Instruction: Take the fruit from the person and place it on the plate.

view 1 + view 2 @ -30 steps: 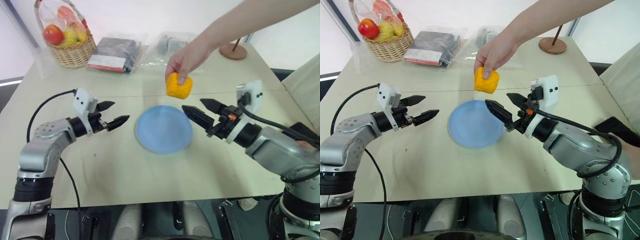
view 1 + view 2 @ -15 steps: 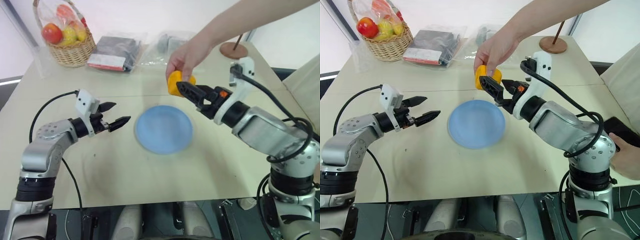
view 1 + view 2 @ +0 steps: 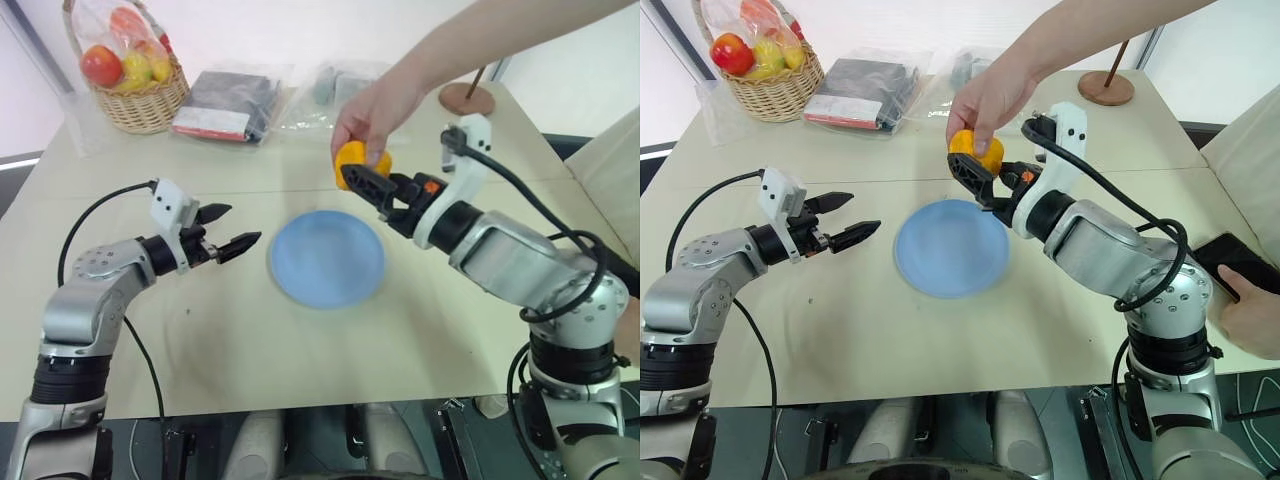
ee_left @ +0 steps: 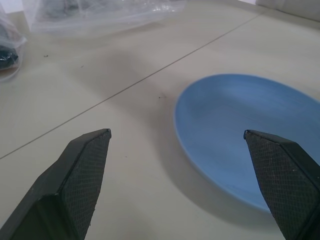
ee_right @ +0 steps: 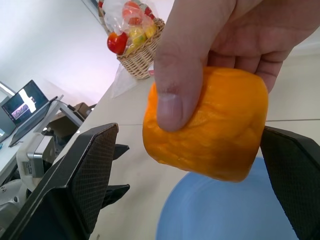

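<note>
Both head views look forward and down over the pale beige surface (image 3: 250,340), sharing the round light-blue plate (image 3: 951,247). The left wrist view sits low, close behind the left hand (image 3: 226,229), facing that plate's rim. The right wrist view looks past the right hand (image 3: 985,185) at the yellow-orange blocky fruit (image 5: 210,122), very near.

It looks like an office or lab test room: a plain beige bench (image 3: 940,330) set against white walls, a wicker basket (image 3: 775,95) of plastic-wrapped fruit and bagged goods (image 3: 862,92) as props, and, in the right wrist view, an open laptop (image 5: 26,105) on a side desk.
</note>
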